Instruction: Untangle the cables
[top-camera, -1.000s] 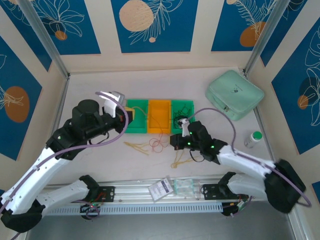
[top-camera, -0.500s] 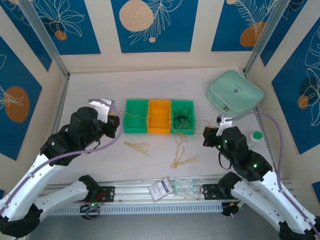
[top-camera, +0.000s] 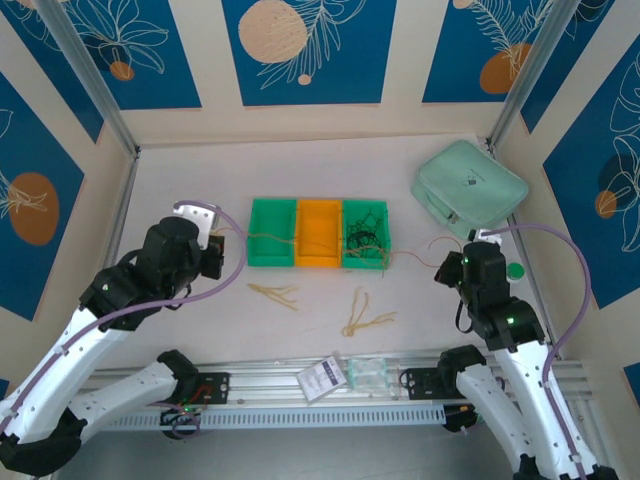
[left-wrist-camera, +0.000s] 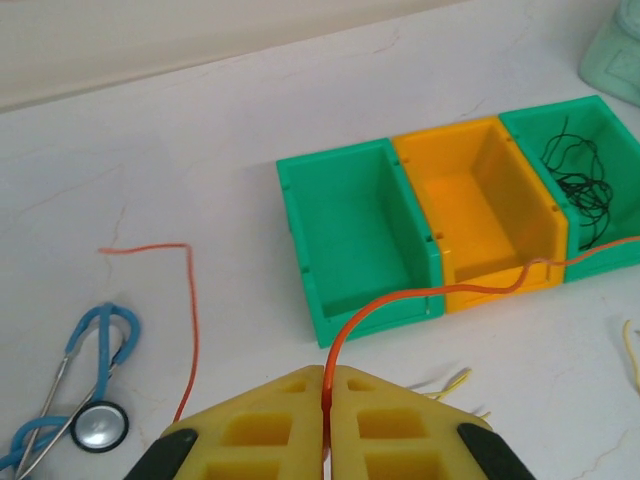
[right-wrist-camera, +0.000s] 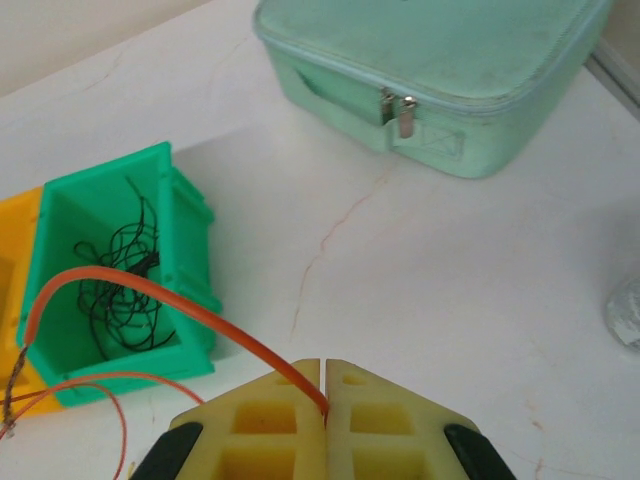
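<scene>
Row of three open bins, touching: green plastic bin (top-camera: 273, 215), orange plastic bin (top-camera: 319, 215), second green plastic bin (right-wrist-camera: 195, 260); mint-green zippered case (top-camera: 469, 188) back right, well apart; blue-tubed stethoscope with metal disc (left-wrist-camera: 98, 427) left of bins; small green-capped bottle (top-camera: 513, 270) near right wall; clear plastic packets (top-camera: 345, 375) on near rail.

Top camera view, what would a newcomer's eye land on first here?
Probably the red cable strung between the left gripper and the right gripper, both shut on it, running across the green, orange and green bins at mid-table. Next, the tangle of black wires in the rightmost of them, and the mint case at the far right.
</scene>
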